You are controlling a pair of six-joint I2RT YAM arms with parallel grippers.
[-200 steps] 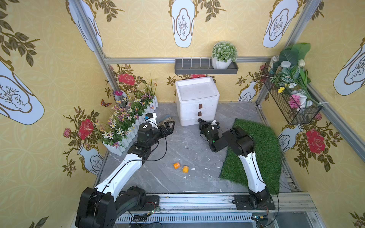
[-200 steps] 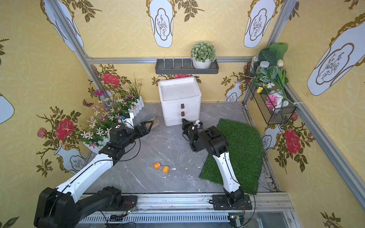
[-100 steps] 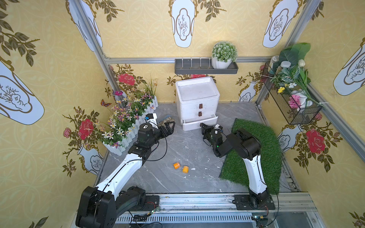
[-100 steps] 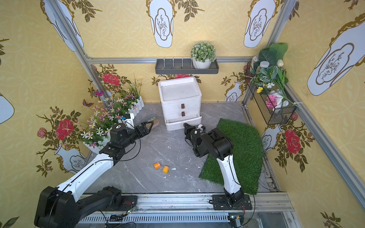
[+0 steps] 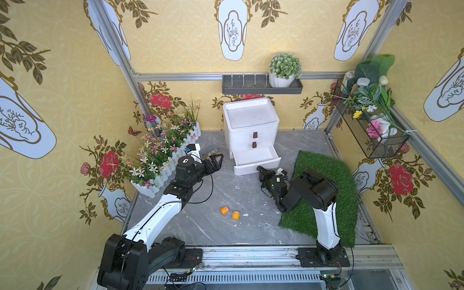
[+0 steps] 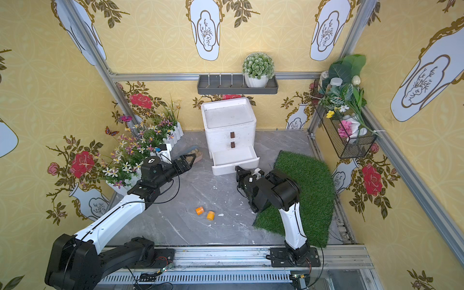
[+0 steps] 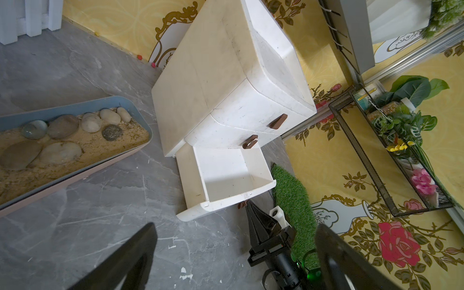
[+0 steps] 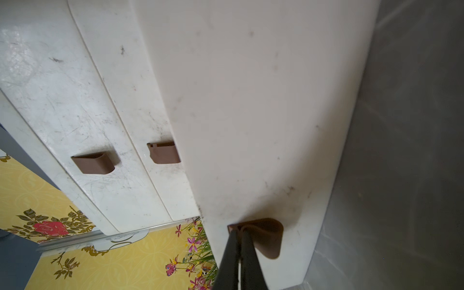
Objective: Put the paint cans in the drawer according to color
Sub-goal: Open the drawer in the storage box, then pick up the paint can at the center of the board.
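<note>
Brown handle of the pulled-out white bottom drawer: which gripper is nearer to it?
Right. The right gripper is shut on the brown handle; the left gripper hangs open near the blue tray of stones, apart.

No legible words or numbers appear. One white emblem (image 5: 185, 160) marks the left arm's black wrist housing (image 5: 187, 170), at nine o'clock from the white drawer unit (image 5: 251, 120).
</note>
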